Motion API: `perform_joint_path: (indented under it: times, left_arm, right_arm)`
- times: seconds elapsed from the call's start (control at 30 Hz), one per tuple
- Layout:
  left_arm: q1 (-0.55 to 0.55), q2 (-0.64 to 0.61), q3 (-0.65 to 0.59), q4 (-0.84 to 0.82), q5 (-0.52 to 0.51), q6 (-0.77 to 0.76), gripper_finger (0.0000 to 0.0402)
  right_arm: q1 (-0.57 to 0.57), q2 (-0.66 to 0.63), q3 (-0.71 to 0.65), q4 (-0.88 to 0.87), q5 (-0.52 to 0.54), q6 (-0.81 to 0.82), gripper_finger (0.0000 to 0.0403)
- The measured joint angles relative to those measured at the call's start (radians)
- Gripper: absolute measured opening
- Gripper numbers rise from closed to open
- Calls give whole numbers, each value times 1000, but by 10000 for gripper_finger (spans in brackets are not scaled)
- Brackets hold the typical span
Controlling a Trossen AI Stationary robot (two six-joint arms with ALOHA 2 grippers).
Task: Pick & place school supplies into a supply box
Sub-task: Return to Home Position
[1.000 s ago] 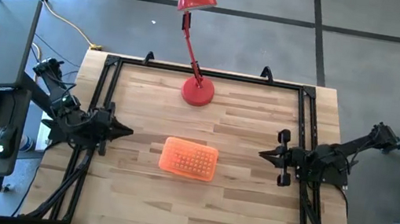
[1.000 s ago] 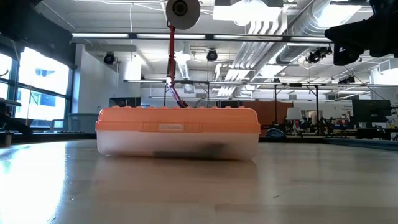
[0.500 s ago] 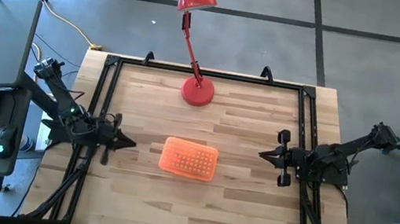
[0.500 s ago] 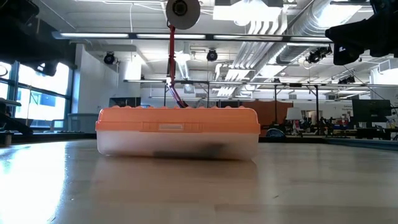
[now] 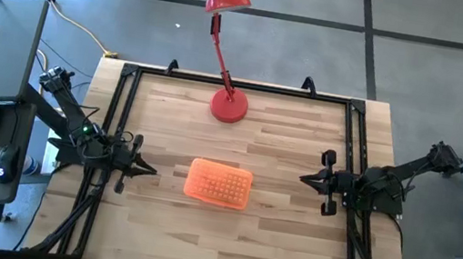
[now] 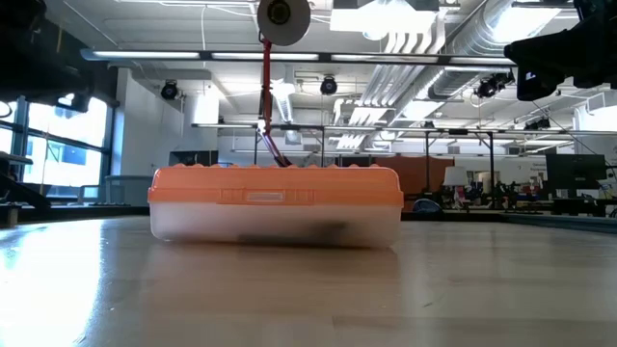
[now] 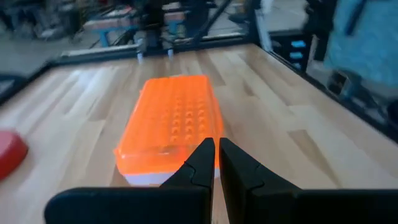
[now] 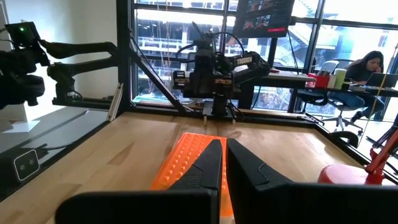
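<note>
We see the supply box (image 5: 218,184) closed, mid-table, between the two arms. Little risk, we judge: a lid not fully seated could pop, or the left gripper (image 5: 148,170), near the box's end, could nudge it on a swing. It and the right gripper (image 5: 305,179) are both pinched together, empty. The lid is orange plastic with rounded corners and a dotted grid, the base frosted clear. The table (image 5: 287,248) is pale plank wood.
</note>
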Motion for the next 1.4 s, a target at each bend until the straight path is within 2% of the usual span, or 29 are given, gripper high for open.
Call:
perform_joint_path:
  times: [0.23, 0.33, 0.53, 0.63, 0.87, 1.0, 1.4]
  left_arm:
    - [1, 0, 0, 100, 73, 221, 56]
    - [1, 0, 0, 126, 90, 260, 56]
    - [1, 0, -3, 135, 121, 256, 56]
    - [1, -1, -50, 187, 141, 249, 56]
    - [2, 19, -58, 193, 133, 117, 56]
    - [2, 25, -58, 195, 78, 47, 56]
    - [0, 25, -60, 194, 76, 45, 56]
  right_arm:
    - [0, 0, 0, 0, 0, 0, 0]
    - [0, 0, 0, 0, 0, 0, 0]
    - [0, 0, 0, 0, 0, 0, 0]
    - [0, 0, 0, 0, 0, 0, 0]
    - [0, 0, 1, 0, 0, 0, 0]
    - [0, 0, 1, -7, 0, 0, 0]
    - [0, 0, 1, -7, 0, 0, 0]
